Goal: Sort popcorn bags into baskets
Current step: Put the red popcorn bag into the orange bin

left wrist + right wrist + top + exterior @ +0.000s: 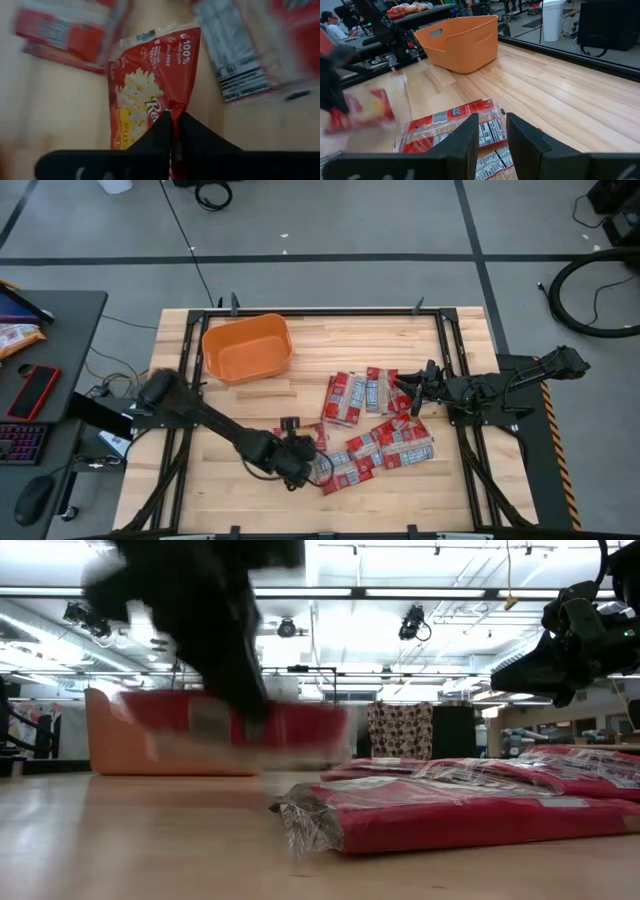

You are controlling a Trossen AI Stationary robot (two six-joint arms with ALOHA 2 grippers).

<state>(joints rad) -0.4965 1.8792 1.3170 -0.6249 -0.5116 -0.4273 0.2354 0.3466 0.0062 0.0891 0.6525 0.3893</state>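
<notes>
Overhead, the left gripper (303,457) sat near the front of the pale wooden table (300,395), its fingers (165,132) pinched tight on the edge of one popcorn bag (150,95), a red packet printed with yellow popcorn. At table height that held bag (240,725) hung clear of the planks, blurred, in front of the orange basket (115,735). The basket (247,347) stood towards the far left part of the table, well apart from the heap of remaining popcorn bags (375,420), which lay flat and overlapping on the right half, several showing white label panels.

The right gripper (415,387) hovered at the right edge of that heap with its fingers (465,140) parted, nothing between them, and packets on the wood below.

A black metal frame (330,311) ran around the tabletop. Beyond it was grey floor crossed by dark lines, with cables (590,290) looping at the far right. A dark desk (50,360) stood to the left, carrying a red phone (33,391), a keyboard (20,442) and a mouse (32,500). Behind the table the room showed long ceiling lights (420,592), and a seated person (332,25) was visible far off
</notes>
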